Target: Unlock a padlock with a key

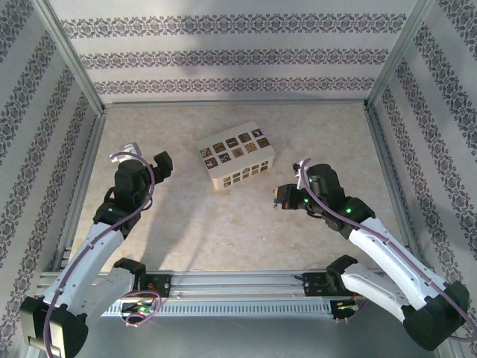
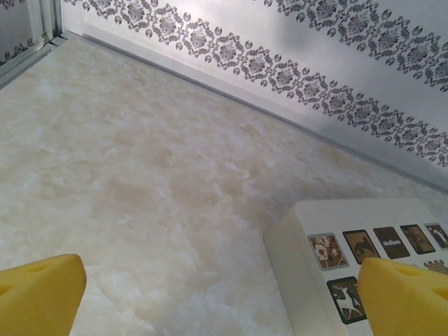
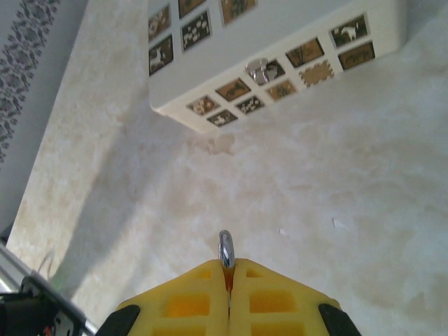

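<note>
Right wrist: right claw (image 3: 227, 271) pinches a thin silvery metal sliver (image 3: 225, 248); left claw (image 2: 220, 280) gapes apart.

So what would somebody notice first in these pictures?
Probably the cream box with dark little picture squares, in the middle of the table. Then the right gripper, yellow and shut on a silvery metal piece poking from its tip. The left gripper gapes wide open.

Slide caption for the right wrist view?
Right gripper shut on a silvery metal piece, cream box ahead on the table.
</note>
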Controlling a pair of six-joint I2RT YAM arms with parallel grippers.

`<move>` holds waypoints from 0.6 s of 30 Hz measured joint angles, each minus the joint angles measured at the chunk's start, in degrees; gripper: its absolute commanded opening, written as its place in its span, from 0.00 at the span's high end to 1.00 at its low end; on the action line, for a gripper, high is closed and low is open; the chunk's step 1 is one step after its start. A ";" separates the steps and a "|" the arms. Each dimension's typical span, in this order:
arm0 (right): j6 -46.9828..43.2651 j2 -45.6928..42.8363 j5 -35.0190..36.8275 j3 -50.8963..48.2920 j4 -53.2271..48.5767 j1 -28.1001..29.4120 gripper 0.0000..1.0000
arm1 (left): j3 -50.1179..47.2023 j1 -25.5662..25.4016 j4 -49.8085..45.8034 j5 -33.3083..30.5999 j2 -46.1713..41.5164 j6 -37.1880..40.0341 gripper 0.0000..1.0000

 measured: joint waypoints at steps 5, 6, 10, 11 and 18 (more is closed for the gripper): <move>-0.61 2.12 -1.90 2.27 -5.60 0.00 1.00 | -0.07 0.13 0.00 -0.46 -0.04 0.00 0.01; -0.70 2.64 -2.03 2.47 -6.58 0.00 1.00 | -0.13 0.17 0.00 -0.50 -0.04 -0.02 0.01; -0.87 4.98 -2.34 2.95 -9.66 0.02 1.00 | -0.46 0.17 -0.02 -0.66 -0.07 -0.02 0.01; -0.87 5.66 -2.54 2.97 -10.16 0.02 1.00 | -0.50 0.17 -0.04 -0.66 -0.07 -0.02 0.01; -1.88 11.19 -3.37 3.13 -12.11 2.40 1.00 | -0.50 0.17 -0.02 -0.70 -0.20 -0.02 0.01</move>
